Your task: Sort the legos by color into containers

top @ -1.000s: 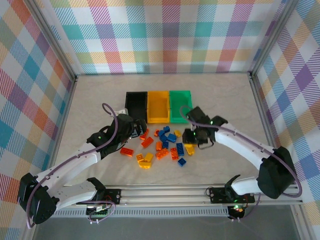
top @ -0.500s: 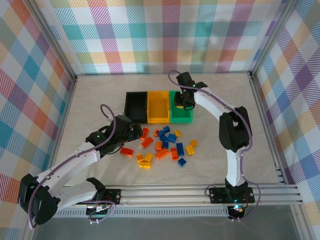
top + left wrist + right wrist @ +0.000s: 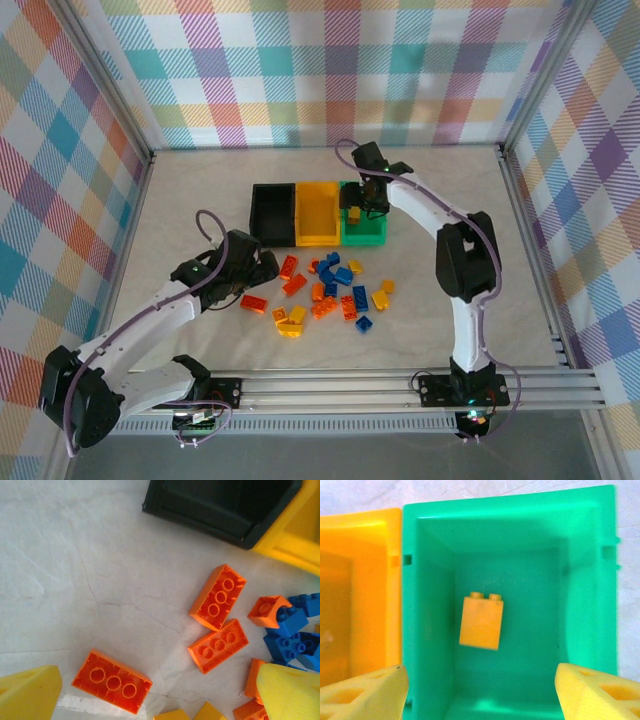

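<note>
Three open bins stood joined in a far row: a black bin [image 3: 272,212] left, a yellow bin [image 3: 318,215] in the middle, a green bin [image 3: 432,605] right, with one yellow brick [image 3: 481,622] inside. Loose orange, blue and yellow bricks [image 3: 343,275] lay scattered just nearer.

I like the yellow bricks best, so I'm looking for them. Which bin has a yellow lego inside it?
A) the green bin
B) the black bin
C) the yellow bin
A: the right wrist view looks straight down on one yellow lego inside the green bin, with the right gripper open above it.
</note>
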